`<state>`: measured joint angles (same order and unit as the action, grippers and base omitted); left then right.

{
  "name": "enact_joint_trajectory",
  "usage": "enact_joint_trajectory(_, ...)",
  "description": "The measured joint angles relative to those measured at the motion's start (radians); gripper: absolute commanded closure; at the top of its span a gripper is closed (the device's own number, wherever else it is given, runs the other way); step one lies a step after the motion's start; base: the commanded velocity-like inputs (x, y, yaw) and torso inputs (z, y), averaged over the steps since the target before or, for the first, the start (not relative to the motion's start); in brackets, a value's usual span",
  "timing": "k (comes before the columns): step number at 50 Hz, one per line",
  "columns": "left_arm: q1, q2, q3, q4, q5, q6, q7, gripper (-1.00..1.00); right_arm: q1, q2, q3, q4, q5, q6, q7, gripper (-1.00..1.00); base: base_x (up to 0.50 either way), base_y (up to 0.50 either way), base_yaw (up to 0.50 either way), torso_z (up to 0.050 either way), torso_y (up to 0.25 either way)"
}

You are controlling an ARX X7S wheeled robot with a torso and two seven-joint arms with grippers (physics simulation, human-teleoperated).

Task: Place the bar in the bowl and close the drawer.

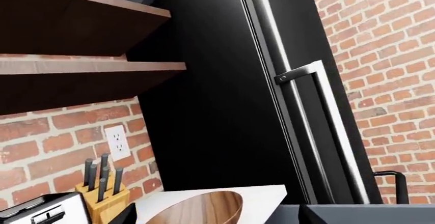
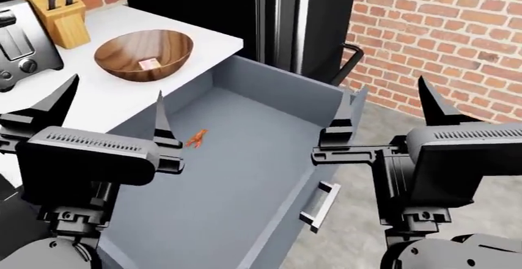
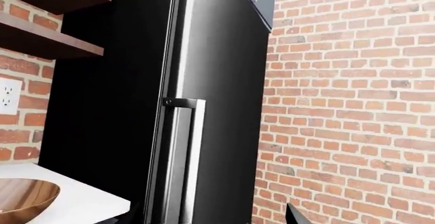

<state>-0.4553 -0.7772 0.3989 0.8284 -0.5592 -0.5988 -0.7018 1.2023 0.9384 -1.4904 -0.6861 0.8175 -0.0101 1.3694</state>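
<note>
At the far left of the head view a toaster [image 2: 18, 43] is cut off by the frame edge, with a knife block [image 2: 58, 13] behind it against the brick wall. Both stand on the white worktop [image 2: 98, 95], whose right edge runs along the open drawer.

The left end effector [image 2: 110, 113] hangs above that worktop edge, its two dark pointed fingers spread wide with nothing between them. Beyond it sits the bowl [image 2: 143, 54], well back from the worktop's front corner, and the bar [image 2: 148, 64] lies inside on the bowl's floor, small and pink.

The drawer [image 2: 244, 159] stands pulled far out, its grey inside open from above. A tiny orange-red lobster-shaped thing [image 2: 197, 138] lies on the drawer floor near the left wall, just beside the left end effector's inner finger. The drawer's handle [image 2: 319, 205] shows on the front face, clear of the right arm.

The right end effector [image 2: 383, 113] hovers over the drawer's right front corner, fingers also spread wide and empty. Behind stands a black fridge [image 2: 269, 12], with brick wall to its right. Both wrist views show mostly fridge and brick; a good part of the bowl appears in each.
</note>
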Motion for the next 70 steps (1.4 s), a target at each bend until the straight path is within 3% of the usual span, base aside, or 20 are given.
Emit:
enact_joint_trajectory(15,0.025,-0.015,-0.012,0.019,0.001,0.005,-0.018,-1.0,-0.018,0.002,0.01,-0.016,-0.029,0.002,0.035,-1.0,0.41,0.27,0.0,0.0,0.0)
enact_joint_trajectory(25,0.033,-0.015,-0.007,0.017,0.009,0.011,-0.021,-1.0,-0.035,0.001,0.017,-0.01,-0.027,-0.011,0.038,-1.0,0.0,0.0,-0.02,0.0,0.0)
enact_joint_trajectory(50,0.011,-0.006,0.017,0.014,0.014,-0.001,-0.012,-1.0,-0.05,-0.022,0.026,0.016,-0.011,-0.01,0.008,-1.0,0.0,0.0,-0.49,0.0,0.0)
enact_joint_trajectory(70,0.018,-0.011,0.017,0.015,0.014,0.003,-0.017,-1.0,-0.051,-0.042,0.027,0.025,-0.015,0.008,-0.013,-1.0,0.09,-0.03,0.0,0.0,0.0)
